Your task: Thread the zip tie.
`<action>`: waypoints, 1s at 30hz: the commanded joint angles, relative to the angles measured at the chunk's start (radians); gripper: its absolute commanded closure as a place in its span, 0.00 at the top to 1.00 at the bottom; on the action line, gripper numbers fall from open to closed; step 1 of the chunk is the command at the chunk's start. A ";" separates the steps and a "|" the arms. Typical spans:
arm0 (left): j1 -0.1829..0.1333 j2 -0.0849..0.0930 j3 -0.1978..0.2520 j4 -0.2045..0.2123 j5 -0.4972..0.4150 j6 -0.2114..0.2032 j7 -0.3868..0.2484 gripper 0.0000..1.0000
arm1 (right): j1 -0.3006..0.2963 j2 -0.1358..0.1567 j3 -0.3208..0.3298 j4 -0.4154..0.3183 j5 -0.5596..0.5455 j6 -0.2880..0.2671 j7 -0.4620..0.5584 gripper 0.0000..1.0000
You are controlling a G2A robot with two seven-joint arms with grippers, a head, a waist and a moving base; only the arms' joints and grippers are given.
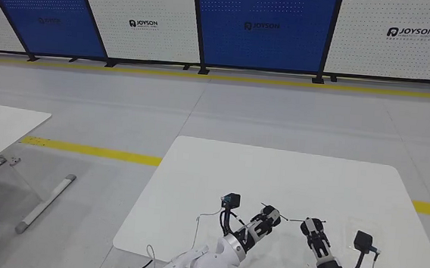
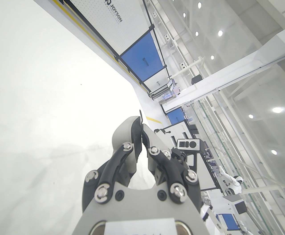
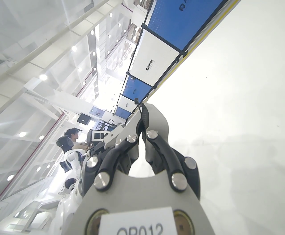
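Over the near part of the white table [image 1: 287, 178], my two grippers face each other a short way apart. The left gripper [image 1: 272, 212] is shut on a thin black zip tie; its tail end [image 2: 140, 114] sticks out just past the fingertips of the left gripper [image 2: 141, 124]. The right gripper [image 1: 312, 224] is also shut on the zip tie, whose small square head [image 3: 136, 101] pokes out beyond the tips of the right gripper [image 3: 142, 110]. In the top view thin black strip ends [image 1: 284, 217] point across the gap. Whether it is one tie, I cannot tell.
The table's near edge [image 1: 138, 248] lies close to both arms, with a thin cable [image 1: 149, 252] hanging off it. A second white table [image 1: 3, 125] stands to the left across the floor. Blue and white panels [image 1: 261, 27] line the back.
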 commanded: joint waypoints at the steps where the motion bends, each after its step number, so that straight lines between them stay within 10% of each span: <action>1: 0.000 0.000 0.000 0.000 0.000 0.000 0.000 0.00 | -0.002 -0.002 0.000 -0.002 -0.003 0.002 0.004 0.00; 30: 0.000 0.000 0.000 0.000 0.000 0.000 0.000 0.00 | 0.005 -0.042 0.003 0.008 0.036 0.034 0.041 0.00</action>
